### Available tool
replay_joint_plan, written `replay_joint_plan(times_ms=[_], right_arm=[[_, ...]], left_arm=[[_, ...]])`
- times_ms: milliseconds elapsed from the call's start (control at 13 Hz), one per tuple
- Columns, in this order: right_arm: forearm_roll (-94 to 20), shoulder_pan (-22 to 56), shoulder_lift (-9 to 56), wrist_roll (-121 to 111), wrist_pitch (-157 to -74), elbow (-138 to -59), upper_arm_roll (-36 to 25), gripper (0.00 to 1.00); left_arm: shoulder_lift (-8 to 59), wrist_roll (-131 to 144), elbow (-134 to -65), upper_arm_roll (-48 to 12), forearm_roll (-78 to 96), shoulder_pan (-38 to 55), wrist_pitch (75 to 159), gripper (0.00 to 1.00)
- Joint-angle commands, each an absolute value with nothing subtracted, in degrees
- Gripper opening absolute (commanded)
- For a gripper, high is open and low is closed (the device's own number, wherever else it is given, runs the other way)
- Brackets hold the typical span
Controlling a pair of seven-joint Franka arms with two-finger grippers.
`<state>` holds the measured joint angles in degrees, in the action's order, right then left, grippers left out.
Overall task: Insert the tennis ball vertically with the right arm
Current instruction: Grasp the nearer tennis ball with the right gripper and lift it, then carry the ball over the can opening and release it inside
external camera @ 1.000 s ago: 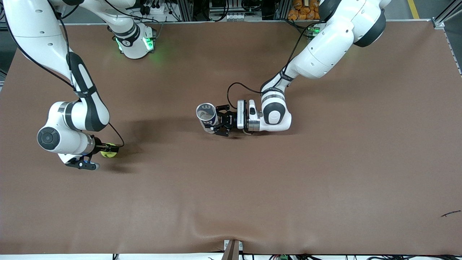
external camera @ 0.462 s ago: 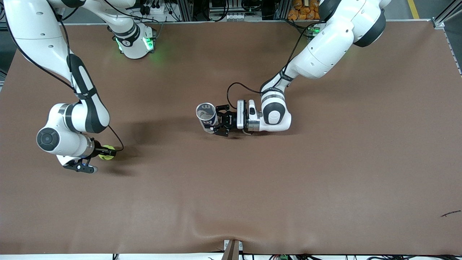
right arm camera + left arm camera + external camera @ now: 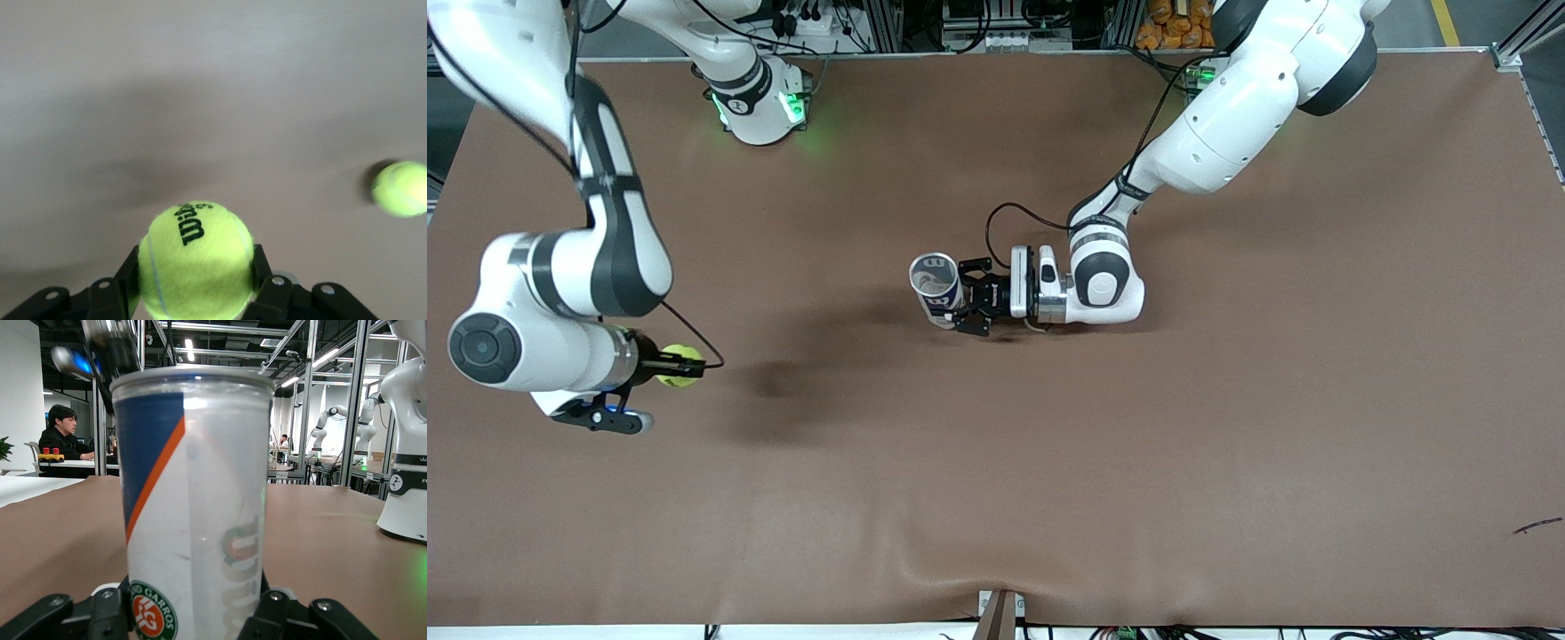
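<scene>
Front view: right gripper (image 3: pixel 680 364) is up in the air over the table (image 3: pixel 1227 427) near the right arm's edge, fingers clamped on the tennis ball (image 3: pixel 677 365). Right wrist view confirms it — ball (image 3: pixel 197 260) pinched between both pads, logo showing, and a second ball (image 3: pixel 400 189) lying loose on the table below. Left gripper (image 3: pixel 967 307) sits mid-table, closed around the lower part of the can (image 3: pixel 936 289), which stands upright, open mouth up. Left wrist view shows the can (image 3: pixel 197 500) square between the fingers.

Step in hand, as I read it: carrying the ball to the can. To do it well — travel high, centre the ball over the mouth, then come straight down and release only once it's inside the rim. Left arm should just hold steady.
</scene>
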<state>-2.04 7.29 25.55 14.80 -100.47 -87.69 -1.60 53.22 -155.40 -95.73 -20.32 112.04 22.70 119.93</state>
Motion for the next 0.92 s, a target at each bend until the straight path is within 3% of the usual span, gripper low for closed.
replay_joint_plan(times_ms=[0,462,846], right_arm=[[-4.65,14.91,23.48,20.81,-95.98,-84.9,-1.58,0.35],[-11.94,31.44,21.71,40.83,-94.75,-82.88,-0.88,0.35],[-14.5,36.56,23.2,48.95,-96.24,-83.05,-1.05,0.35]], left_arm=[[53.96,-158.55,-95.1,-20.39,113.91,22.85,118.83,0.63],[53.96,-158.55,-95.19,-20.39,113.82,22.76,118.83,0.63],[54.05,-158.91,-95.19,-20.39,113.82,22.76,118.83,0.63]])
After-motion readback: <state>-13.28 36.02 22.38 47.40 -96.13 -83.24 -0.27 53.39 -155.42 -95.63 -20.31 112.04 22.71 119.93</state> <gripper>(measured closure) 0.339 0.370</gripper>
